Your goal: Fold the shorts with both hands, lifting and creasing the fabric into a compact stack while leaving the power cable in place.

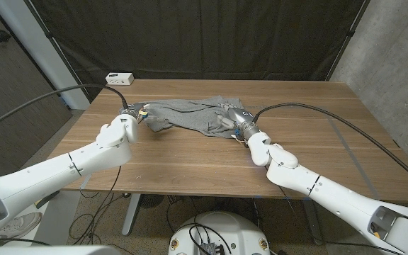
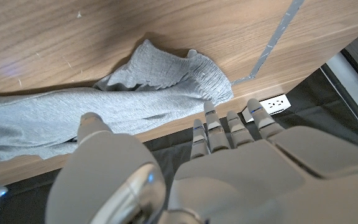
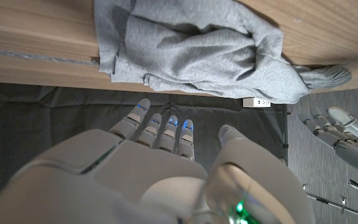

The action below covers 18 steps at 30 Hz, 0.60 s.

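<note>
We stand at a wooden desk [image 1: 190, 163] with both arms reaching forward across it. A pair of grey shorts [image 1: 190, 115] lies crumpled and stretched sideways between our two hands, toward the far half of the desk. Our left hand [image 1: 122, 126] sits at one end of the shorts; in the left wrist view the left hand [image 2: 185, 168] has its fingers extended side by side toward the gathered waistband [image 2: 213, 81], the thumb apart from them, and they do not pinch any cloth. Our right hand [image 1: 243, 124] sits at the other end of the shorts; in the right wrist view the right hand [image 3: 166, 155] has straight fingers just beside the bunched fabric [image 3: 191, 50], and it is also not holding any cloth. Beyond the left hand, a white power strip [image 1: 120, 78] rests at the desk's far corner.
</note>
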Each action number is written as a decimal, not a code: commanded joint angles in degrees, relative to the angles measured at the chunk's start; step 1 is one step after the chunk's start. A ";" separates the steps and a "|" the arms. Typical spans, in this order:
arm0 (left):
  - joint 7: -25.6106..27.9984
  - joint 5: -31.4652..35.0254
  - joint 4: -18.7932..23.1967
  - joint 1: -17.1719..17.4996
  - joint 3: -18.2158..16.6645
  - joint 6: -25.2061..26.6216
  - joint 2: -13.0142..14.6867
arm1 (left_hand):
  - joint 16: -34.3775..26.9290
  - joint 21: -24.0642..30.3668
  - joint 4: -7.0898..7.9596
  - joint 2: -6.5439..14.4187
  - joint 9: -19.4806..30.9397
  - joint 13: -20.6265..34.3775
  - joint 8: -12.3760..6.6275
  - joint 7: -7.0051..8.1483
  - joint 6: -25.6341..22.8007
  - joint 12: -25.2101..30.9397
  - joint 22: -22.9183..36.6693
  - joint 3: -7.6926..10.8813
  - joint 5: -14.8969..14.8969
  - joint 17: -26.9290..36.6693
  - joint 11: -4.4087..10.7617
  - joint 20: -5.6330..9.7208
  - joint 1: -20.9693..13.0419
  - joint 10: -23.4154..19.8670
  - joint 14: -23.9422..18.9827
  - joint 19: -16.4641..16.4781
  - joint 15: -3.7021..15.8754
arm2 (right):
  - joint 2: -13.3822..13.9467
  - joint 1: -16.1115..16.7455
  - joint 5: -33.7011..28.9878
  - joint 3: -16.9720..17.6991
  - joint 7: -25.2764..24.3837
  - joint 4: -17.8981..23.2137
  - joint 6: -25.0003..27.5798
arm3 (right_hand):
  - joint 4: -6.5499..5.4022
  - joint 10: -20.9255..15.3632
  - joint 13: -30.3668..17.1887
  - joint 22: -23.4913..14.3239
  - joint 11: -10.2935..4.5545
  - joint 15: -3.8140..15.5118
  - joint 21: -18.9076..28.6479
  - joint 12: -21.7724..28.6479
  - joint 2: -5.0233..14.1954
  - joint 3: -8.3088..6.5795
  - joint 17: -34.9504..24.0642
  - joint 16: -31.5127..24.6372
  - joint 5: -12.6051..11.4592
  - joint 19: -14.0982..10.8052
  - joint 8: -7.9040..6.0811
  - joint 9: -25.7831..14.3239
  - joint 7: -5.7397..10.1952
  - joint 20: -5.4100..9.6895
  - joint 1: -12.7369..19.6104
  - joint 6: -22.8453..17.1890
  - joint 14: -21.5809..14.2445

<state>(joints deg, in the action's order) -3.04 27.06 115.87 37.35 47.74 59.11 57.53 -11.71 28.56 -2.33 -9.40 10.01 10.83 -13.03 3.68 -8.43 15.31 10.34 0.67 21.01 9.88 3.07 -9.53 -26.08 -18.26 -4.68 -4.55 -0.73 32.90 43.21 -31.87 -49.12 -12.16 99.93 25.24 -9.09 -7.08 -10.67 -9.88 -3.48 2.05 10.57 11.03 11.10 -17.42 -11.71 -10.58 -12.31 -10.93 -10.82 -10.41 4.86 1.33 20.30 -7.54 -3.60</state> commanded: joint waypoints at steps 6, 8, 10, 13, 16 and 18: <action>-4.64 7.62 -3.46 -3.44 5.15 0.41 -2.30 | -0.28 -0.87 -1.25 0.58 0.18 0.13 -1.26 0.42 -7.56 0.70 0.46 -1.84 1.53 0.15 1.24 0.00 -2.94 -4.34 -2.49 1.72 1.01 | -0.44 -0.30 1.72 -1.29 1.26 -1.65 -0.61 | -0.28 -1.18 -0.13 0.03 0.16 3.81 0.36 0.40 -0.02 -0.89 0.14 -0.53 -0.27 0.15 -0.42 -0.08 -0.15 0.38 -0.28 -1.13 -0.76; -5.57 8.97 -3.93 -4.00 5.97 0.58 -2.59 | -0.41 -0.98 -1.35 0.68 0.18 0.15 -1.30 0.45 -8.51 0.80 0.48 -2.16 1.67 0.16 1.41 0.07 -3.21 -5.17 -3.17 1.85 1.27 | -0.49 -0.22 1.96 -1.31 1.36 -1.68 -0.49 | -0.35 -1.24 -0.14 0.02 0.21 3.78 0.39 0.40 -0.05 -0.99 0.19 -0.56 -0.26 0.12 -0.45 -0.08 -0.15 0.35 -0.42 -1.29 -0.81; -6.69 10.25 -4.38 -4.59 6.76 0.38 -2.77 | -0.51 -1.02 -1.42 0.74 0.18 0.15 -1.40 0.21 -9.46 0.89 0.51 -2.41 1.77 0.17 1.58 0.26 -3.42 -5.85 -3.69 2.08 1.56 | -0.57 -0.17 2.40 -1.25 1.32 -2.06 -0.66 | -0.39 -1.48 -0.14 0.02 0.27 3.81 0.40 0.47 -0.07 -1.06 0.23 -0.63 -0.25 0.12 -0.47 -0.08 -0.20 0.30 -0.52 -1.41 -1.00; -8.14 11.82 -5.11 -5.27 7.50 0.53 -3.46 | -0.54 -1.11 -1.50 0.81 0.18 0.16 -1.44 -0.10 -10.29 0.80 0.54 -2.68 1.87 0.17 2.00 0.21 -3.65 -6.15 -4.08 2.18 1.59 | -0.71 -0.22 2.34 -1.47 1.33 -2.35 -0.11 | -0.44 -1.70 -0.14 0.02 0.37 3.83 0.43 0.52 -0.10 -1.20 0.29 -0.64 -0.23 0.06 -0.52 -0.08 -0.23 0.30 -0.68 -1.64 -1.04; -10.04 13.68 -5.90 -6.17 8.47 0.57 -3.97 | -0.47 -1.22 -1.59 0.90 0.19 0.17 -1.63 -0.66 -11.71 0.78 0.57 -3.01 1.98 0.17 2.09 0.39 -3.94 -6.71 -4.27 2.33 1.76 | -0.60 -0.23 3.10 -1.40 1.84 -2.48 -0.16 | -0.49 -1.68 -0.15 0.02 0.37 3.80 0.44 0.48 -0.12 -1.27 0.32 -0.65 -0.22 0.05 -0.53 -0.08 -0.21 0.29 -0.81 -1.75 -1.06; -11.03 14.72 -6.40 -6.51 8.83 0.71 -4.36 | -0.47 -1.25 -1.63 0.95 0.19 0.17 -1.67 -0.90 -12.21 0.75 0.58 -3.13 2.02 0.17 2.10 0.38 -4.08 -6.91 -4.42 2.42 1.91 | -0.56 -0.40 2.29 -1.94 1.89 -2.49 0.63 | -0.52 -1.59 -0.15 0.02 0.35 3.80 0.44 0.42 -0.14 -1.35 0.35 -0.62 -0.21 0.08 -0.51 -0.08 -0.27 0.33 -0.92 -1.77 -1.01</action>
<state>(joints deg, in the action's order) -9.11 36.01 111.91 33.29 53.58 59.37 54.91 -11.71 27.73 -3.81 -8.51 10.00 10.81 -14.42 3.01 -19.82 15.76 10.82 -2.05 22.78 9.88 5.11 -9.11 -29.54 -24.58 -8.47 -2.55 1.02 32.39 43.05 -29.81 -50.27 -10.93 98.12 24.86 -9.59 -8.20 -10.67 -9.88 -2.97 2.05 10.57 11.26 10.75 -18.24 -11.22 -10.86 -12.31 -10.63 -11.04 -10.42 4.72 1.63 19.96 -8.92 -4.21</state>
